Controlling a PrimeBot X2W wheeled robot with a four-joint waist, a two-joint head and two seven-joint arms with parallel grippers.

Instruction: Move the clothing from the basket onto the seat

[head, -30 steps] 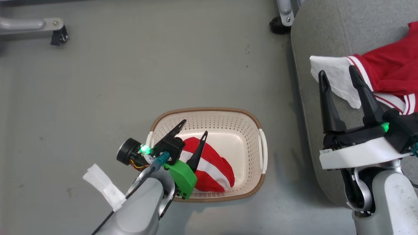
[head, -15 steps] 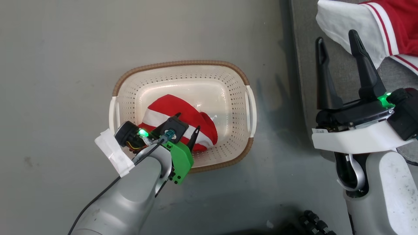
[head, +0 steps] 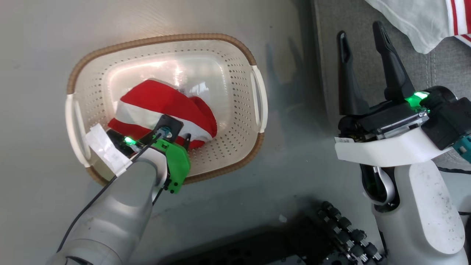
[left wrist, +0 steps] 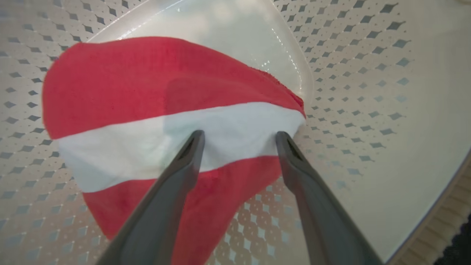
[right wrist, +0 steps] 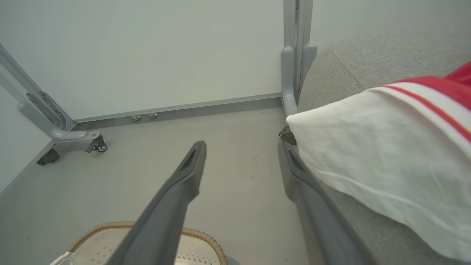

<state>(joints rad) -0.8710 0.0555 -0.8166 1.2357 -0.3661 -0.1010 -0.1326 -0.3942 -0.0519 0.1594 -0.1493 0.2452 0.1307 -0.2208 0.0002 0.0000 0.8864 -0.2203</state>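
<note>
Red piece crossed by one wide white band.

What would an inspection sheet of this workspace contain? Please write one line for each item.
Surface: grey floor; the basket stands on it.
Job's things: red piece with white band lies in the basket; the jersey lies on the seat.
Clutter: nothing seen.
Grippers: left gripper open, jaws at the white band; right gripper open, holding nothing, over the seat's edge.
Cables: black cable along the left forearm.
Surroundings: pale wall, grey frame on castors.
</note>
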